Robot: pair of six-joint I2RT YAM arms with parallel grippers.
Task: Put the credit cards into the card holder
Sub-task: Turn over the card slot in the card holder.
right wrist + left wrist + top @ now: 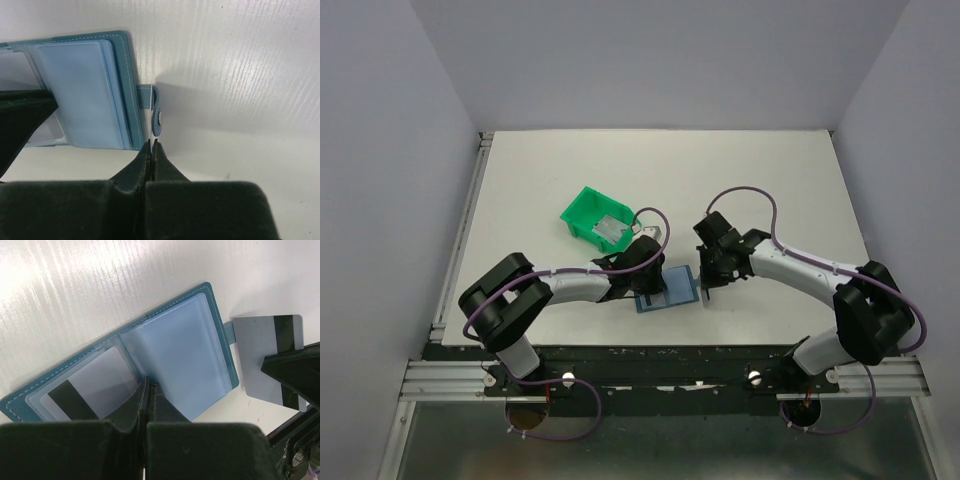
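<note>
The card holder (672, 291) lies open on the table, light blue inside (180, 365), with its stud tab (157, 117) sticking out on the right. One credit card (95, 387) with a dark stripe sits in its left pocket. My left gripper (149, 385) is shut, tips pressing on the holder's inside near the fold. My right gripper (152, 143) is shut on another credit card (262, 357), held on edge just right of the holder beside the tab. That card shows as a thin white line (151, 107) in the right wrist view.
A green plastic bin (582, 212) stands behind the left gripper, with grey flat cards (611, 230) in it. White table (770, 190) stretches behind and to the right. Grey walls enclose the back and sides.
</note>
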